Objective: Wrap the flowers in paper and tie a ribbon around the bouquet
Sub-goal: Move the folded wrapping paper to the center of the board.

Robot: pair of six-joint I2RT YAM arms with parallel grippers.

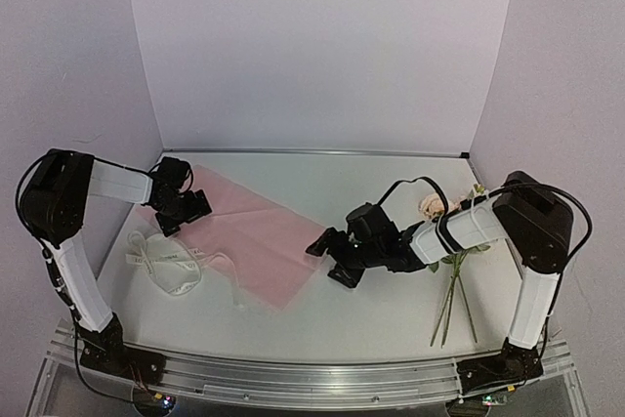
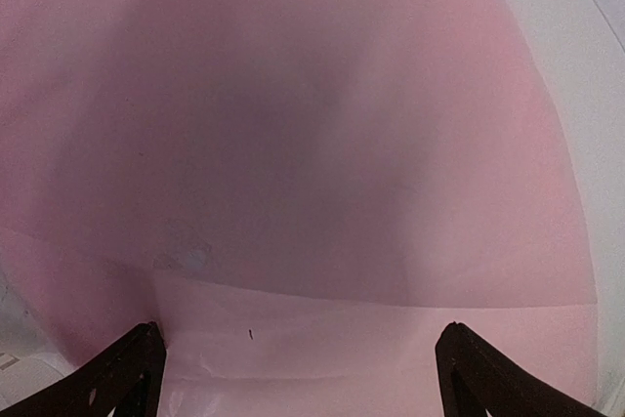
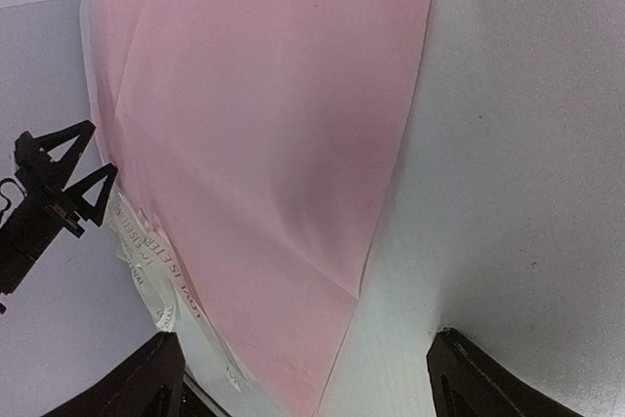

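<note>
Paper: the pink sheet [image 1: 249, 231] lay flat and unfolded, its long diagonal running from far left to near right
Left gripper: the left gripper [image 1: 186, 204] hung over the paper's far-left corner, jaws spread fully and nothing in them
Right gripper: the right gripper [image 1: 327, 259] sat at the paper's right-hand corner, jaws wide apart and empty
Flowers: the flowers [image 1: 454, 280] lay off the paper, well apart to its right and partly hidden by the right arm, blooms on the far side and stems trailing near
Ribbon: the ribbon [image 1: 166, 266] lay in loose loops touching the paper's near-left edge
Nearer arm: the right, by judgement; of the 2 arms, only it stood between paper and flowers
</note>
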